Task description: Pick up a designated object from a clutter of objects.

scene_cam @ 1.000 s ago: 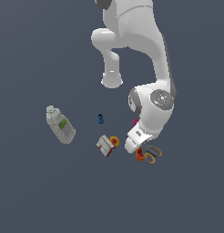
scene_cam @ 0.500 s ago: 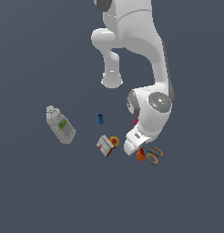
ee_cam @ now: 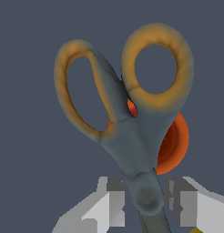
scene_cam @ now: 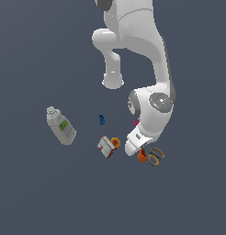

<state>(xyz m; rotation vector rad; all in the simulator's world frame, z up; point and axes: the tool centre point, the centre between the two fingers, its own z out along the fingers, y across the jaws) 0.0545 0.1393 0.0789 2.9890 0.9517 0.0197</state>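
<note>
The scissors (ee_cam: 132,136) lie with orange-yellow loop handles pointing away from the hand, their grey pivot between my fingers. My gripper (ee_cam: 145,200) is still open around that pivot, with a gap on each side. An orange-red cup (ee_cam: 173,145) sits right behind the scissors. In the exterior view the scissors (scene_cam: 155,156) lie low at the exterior view's right, partly covered by the hand, and the gripper (scene_cam: 141,151) is down at them. The blades are hidden.
A red-white box (scene_cam: 105,147) with a small orange cup (scene_cam: 115,142) lies just to the exterior view's left of the hand. A blue piece (scene_cam: 101,120), a pink brick (scene_cam: 136,123) and a grey-white bottle (scene_cam: 61,126) lie farther off.
The hand has come down a little over the scissors and orange cup. The other objects have not moved.
</note>
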